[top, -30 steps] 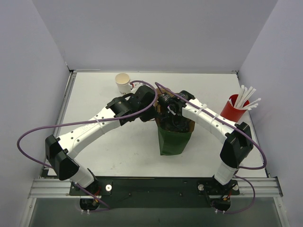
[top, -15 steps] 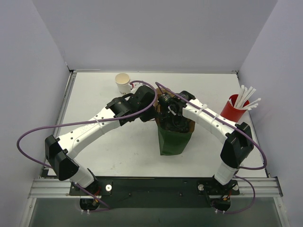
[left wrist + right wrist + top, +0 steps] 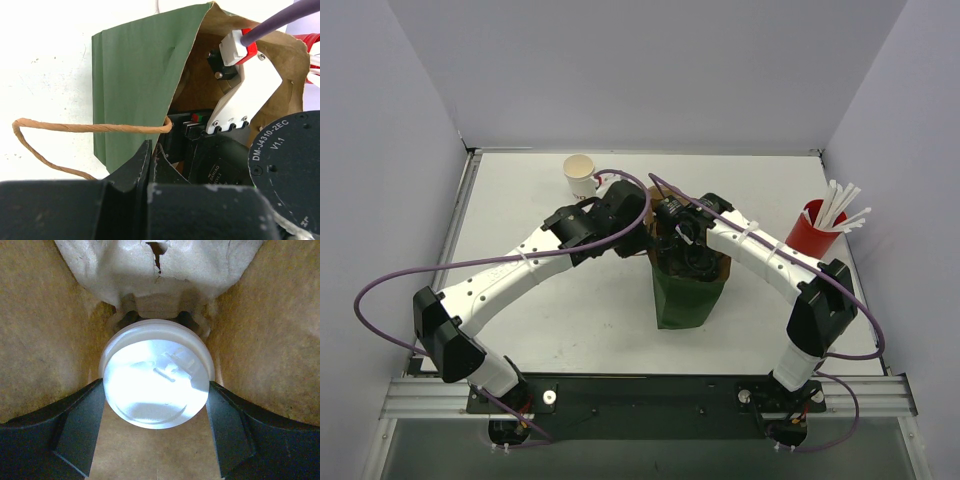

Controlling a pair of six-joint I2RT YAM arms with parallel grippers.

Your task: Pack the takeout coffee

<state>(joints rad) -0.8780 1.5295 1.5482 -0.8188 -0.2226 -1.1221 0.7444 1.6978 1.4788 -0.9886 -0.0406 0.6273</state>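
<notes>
Left gripper (image 3: 152,150) is pinching the green bag (image 3: 135,90) at its left rim, holding it open; right gripper (image 3: 156,390), spread wide, is clasping a lidded cup (image 3: 156,372) inside.

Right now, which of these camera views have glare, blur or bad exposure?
Right wrist view: the lidded coffee cup is blown out by glare on top, lid moulding half washed out. Left wrist view: the table is overexposed, the green paper bag sharp, the left gripper's fingers dark with little detail. Top external view: even light, sharp, faint shadows.
</notes>
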